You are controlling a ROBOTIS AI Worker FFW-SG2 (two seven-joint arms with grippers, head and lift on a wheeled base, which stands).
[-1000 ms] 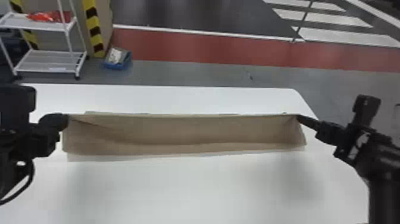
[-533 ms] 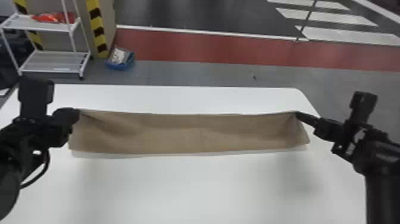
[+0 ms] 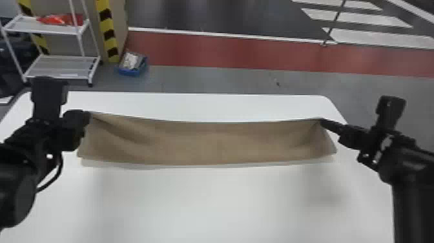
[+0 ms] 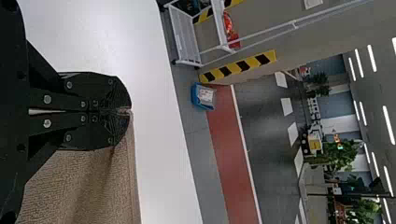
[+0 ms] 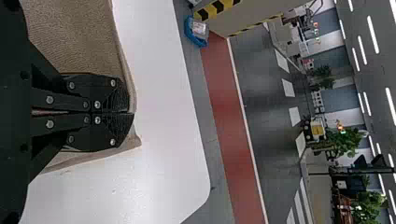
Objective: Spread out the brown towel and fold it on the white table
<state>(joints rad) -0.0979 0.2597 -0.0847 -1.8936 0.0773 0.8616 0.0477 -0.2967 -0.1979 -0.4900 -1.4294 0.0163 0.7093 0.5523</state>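
The brown towel (image 3: pixel 210 142) stretches as a long narrow band across the white table (image 3: pixel 206 200), its far edge held up at both ends and sagging in between. At its far left corner is my left gripper (image 3: pixel 86 117); in the left wrist view the left gripper (image 4: pixel 130 111) is closed on the towel (image 4: pixel 88 186). At the far right corner is my right gripper (image 3: pixel 324 122); in the right wrist view the right gripper (image 5: pixel 132 113) pinches the towel (image 5: pixel 74 37) near its corner, a flap sticking out beside the fingers.
Beyond the table's far edge stand a white wire shelf (image 3: pixel 61 66) at the left and a blue bin (image 3: pixel 132 66) on the floor. White tabletop lies in front of the towel and as a strip behind it.
My left gripper has moved right and slightly inward with its towel corner, and the towel's far edge now sags more. My right gripper has shifted only slightly.
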